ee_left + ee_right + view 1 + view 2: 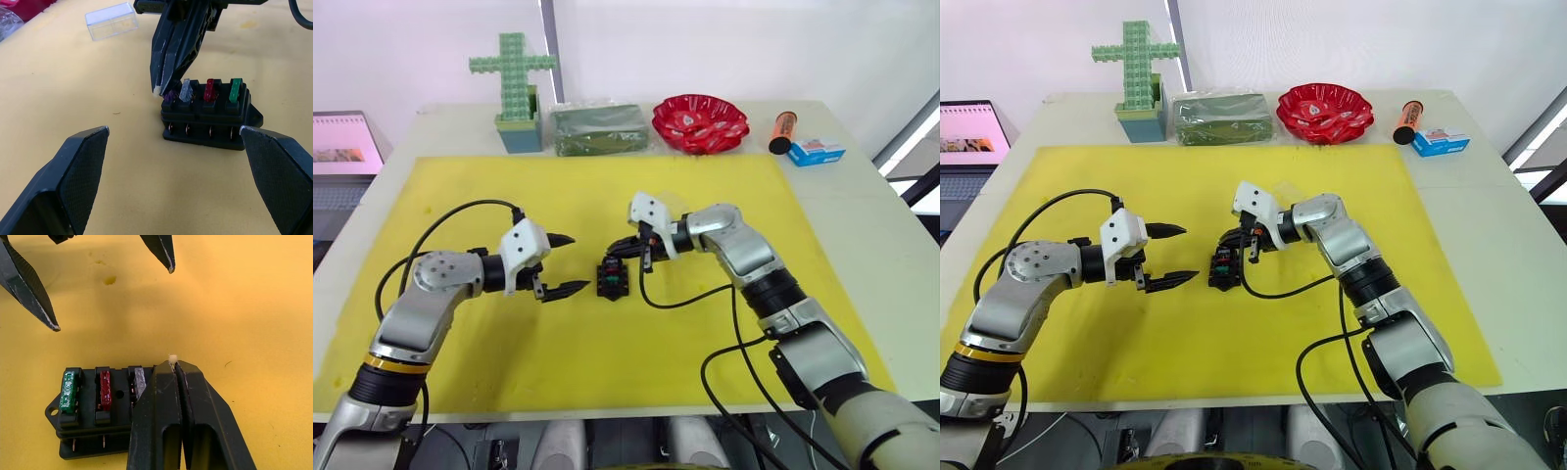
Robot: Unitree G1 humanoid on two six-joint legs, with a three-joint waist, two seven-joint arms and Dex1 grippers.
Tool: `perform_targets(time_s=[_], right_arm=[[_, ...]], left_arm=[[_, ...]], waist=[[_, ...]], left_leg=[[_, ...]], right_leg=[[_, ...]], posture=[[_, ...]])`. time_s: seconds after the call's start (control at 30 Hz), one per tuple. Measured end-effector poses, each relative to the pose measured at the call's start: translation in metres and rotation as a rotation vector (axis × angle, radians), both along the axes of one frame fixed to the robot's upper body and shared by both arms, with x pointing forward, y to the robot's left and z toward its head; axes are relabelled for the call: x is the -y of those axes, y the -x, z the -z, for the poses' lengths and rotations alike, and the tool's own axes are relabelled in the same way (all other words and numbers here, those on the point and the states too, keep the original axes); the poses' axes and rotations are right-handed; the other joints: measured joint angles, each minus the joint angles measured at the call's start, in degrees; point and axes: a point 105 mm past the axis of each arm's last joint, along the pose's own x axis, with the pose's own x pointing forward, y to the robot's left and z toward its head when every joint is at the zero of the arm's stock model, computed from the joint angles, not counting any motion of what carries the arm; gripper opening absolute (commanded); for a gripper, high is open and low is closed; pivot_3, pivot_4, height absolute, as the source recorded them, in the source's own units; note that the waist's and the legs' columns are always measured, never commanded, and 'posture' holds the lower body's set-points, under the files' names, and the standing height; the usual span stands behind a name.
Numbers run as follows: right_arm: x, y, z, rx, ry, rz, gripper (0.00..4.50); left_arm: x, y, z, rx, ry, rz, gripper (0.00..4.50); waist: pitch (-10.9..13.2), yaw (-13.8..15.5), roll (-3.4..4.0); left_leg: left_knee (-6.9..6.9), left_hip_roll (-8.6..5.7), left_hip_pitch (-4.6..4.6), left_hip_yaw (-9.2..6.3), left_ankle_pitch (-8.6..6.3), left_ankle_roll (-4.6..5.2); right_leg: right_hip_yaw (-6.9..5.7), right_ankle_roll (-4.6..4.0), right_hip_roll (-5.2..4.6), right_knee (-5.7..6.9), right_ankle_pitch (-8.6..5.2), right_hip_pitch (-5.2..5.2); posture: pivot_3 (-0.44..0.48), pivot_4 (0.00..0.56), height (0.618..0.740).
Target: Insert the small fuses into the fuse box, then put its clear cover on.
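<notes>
Blue-white carton (815, 151): printing on its top face, too small to read.
Orange tube (782, 131): dark marks along its side, not legible.
Laptop screen (345, 143): a coloured page is showing; no words can be made out.
Red dish (700, 121): pale specks of pattern, no lettering that can be read.
Fuse box (205, 116): no marking can be read on the black body.
Small fuses (235, 90): faint embossing on the green and red tops in the right wrist view, no number can be told.
Readable text overall: none.
</notes>
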Motion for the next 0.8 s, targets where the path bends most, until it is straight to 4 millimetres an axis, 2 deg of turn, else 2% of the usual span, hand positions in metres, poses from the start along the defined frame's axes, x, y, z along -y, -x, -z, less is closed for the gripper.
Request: perform_targets(time_s=[0.2,0.33,0.47,0.57,0.67,0.73,0.8], right_arm=[[0.001,0.0,-0.004,-0.008,-0.014,0.012,0.05],[0.0,0.003,-0.014,-0.066,-0.063,0.032,0.05],[0.001,0.008,-0.035,-0.078,-0.125,0.039,0.05],[0.01,0.01,-0.052,-0.067,-0.153,0.066,0.05],[0.024,0.011,-0.062,-0.025,-0.137,0.105,0.05],[0.049,0.011,-0.059,0.013,-0.08,0.178,0.05],[0.082,0.009,-0.046,0.015,-0.009,0.276,0.05]], left_arm=[[0.0,0.0,0.0,0.0,0.0,0.0,4.5],[0.0,0.001,-0.001,0.0,0.002,0.001,4.5],[-0.001,0.001,-0.004,-0.002,0.011,-0.003,4.5],[-0.006,0.001,-0.01,0.014,0.006,-0.015,4.5],[-0.009,0.003,-0.015,0.03,0.003,-0.016,4.5],[-0.014,0.006,-0.013,0.015,-0.001,-0.037,4.5],[-0.023,0.007,-0.011,-0.004,-0.016,-0.076,4.5]], waist=[[0.0,0.0,0.01],[0.0,0.0,0.02],[0.1,0.0,0.04],[0.1,0.0,0.03],[0.1,0.1,0.04],[0.1,0.2,0.01],[0.1,0.2,-0.02]], left_leg=[[0.0,0.0,-0.01,0.0,0.0,0.0],[0.0,0.0,-0.1,-0.01,0.0,0.0],[0.0,0.0,-0.16,-0.02,0.0,0.0],[0.0,0.0,-0.17,-0.02,0.0,0.0],[0.0,0.0,-0.17,-0.01,0.0,0.0],[-0.02,-0.01,-0.19,-0.02,0.0,0.0],[0.0,-0.05,-0.2,0.0,0.0,0.0]], right_leg=[[0.0,0.0,0.0,0.0,0.0,0.0],[0.0,0.0,0.0,0.0,0.0,-0.11],[0.0,0.0,0.0,0.0,0.0,-0.17],[-0.01,0.0,-0.01,-0.01,0.0,-0.18],[-0.01,0.0,-0.03,-0.02,0.0,-0.18],[-0.03,0.0,-0.07,-0.08,0.0,-0.17],[-0.03,-0.01,-0.14,-0.11,0.0,-0.16]], posture=[[0.0,0.15,0.74],[0.0,0.15,0.74],[0.0,0.15,0.74],[0.0,0.15,0.74],[0.0,0.15,0.74],[0.0,0.15,0.74],[0.0,0.15,0.74]])
